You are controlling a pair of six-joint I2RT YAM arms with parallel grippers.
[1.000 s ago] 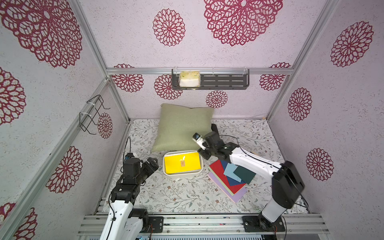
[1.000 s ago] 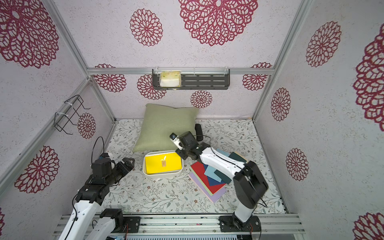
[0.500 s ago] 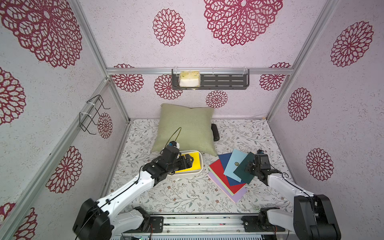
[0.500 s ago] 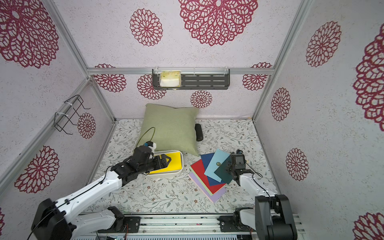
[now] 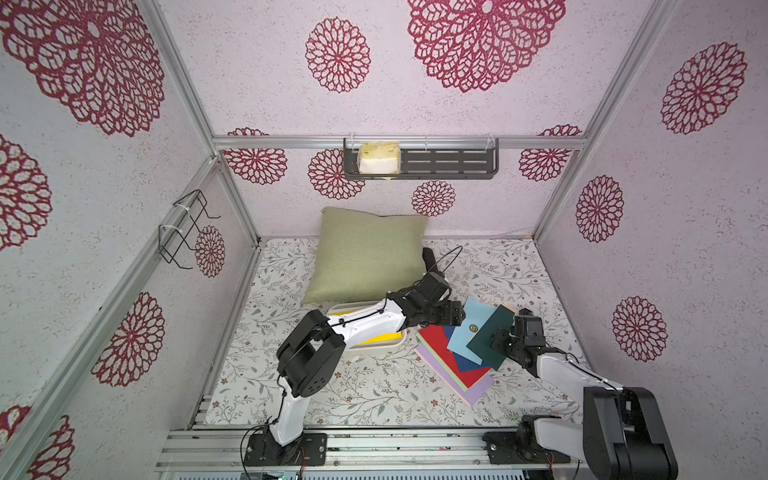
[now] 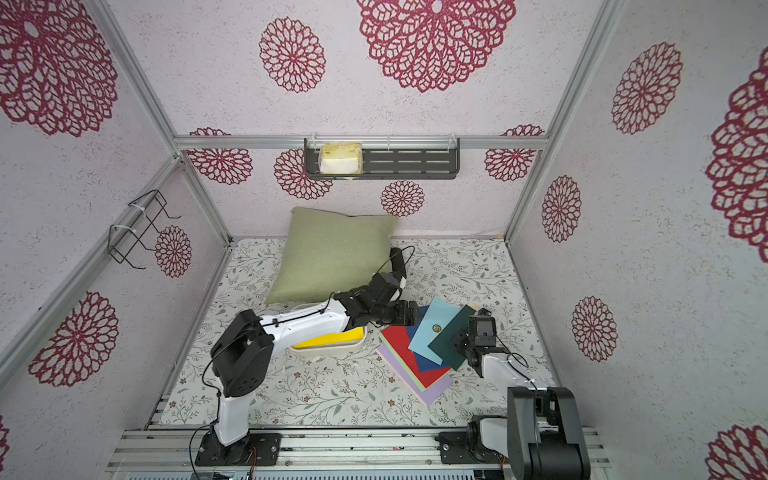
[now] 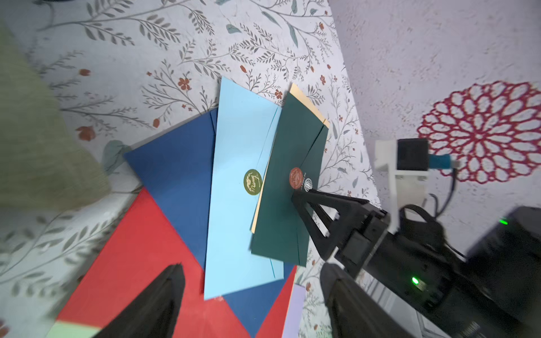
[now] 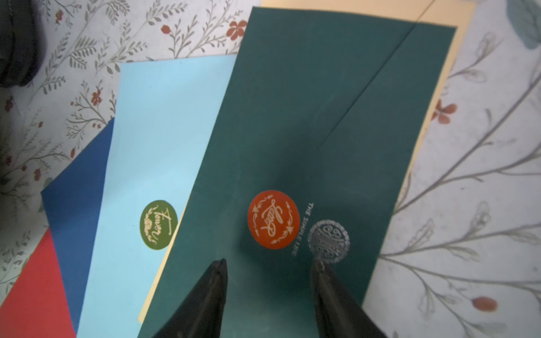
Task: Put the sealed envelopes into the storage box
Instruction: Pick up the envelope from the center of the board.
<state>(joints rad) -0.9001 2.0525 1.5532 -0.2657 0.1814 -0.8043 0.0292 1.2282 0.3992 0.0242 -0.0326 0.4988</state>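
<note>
With 12 o'clock set toward the back wall, the white box (image 5: 386,345) sits near the middle of the flowered table (image 5: 353,386). A yellow envelope (image 5: 384,336) lies flat inside it, and in both top views the left arm crosses above the box and hides most of it. Just beside the box at its 3 o'clock lies a fanned pile of envelopes (image 5: 457,361). A lilac envelope (image 5: 478,392) is at the bottom, then a pale green envelope (image 7: 76,329) that shows only as a strip, then a red envelope (image 5: 434,343), a navy envelope (image 5: 467,363) and a light blue envelope (image 5: 465,340) with a green seal (image 8: 158,224). On top lies a dark green envelope (image 5: 496,322), with a cream envelope (image 7: 307,99) peeping out beneath it. The left gripper (image 5: 456,314) hovers over the pile's 11 o'clock edge, jaws spread wide with nothing between them. The right gripper (image 8: 269,260) reaches in on the pile's 3 o'clock side, jaws parted and pinching nothing. Its tips are down at the face of the dark green envelope, next to an orange seal (image 8: 273,219) and a silver stamp (image 8: 328,241). I cannot tell whether they press the paper or only meet it. A green cushion (image 5: 365,253) lies just behind the box at 12 o'clock, and a dark shelf (image 5: 449,164) on the back wall holds a pale yellow block (image 5: 378,158).
</note>
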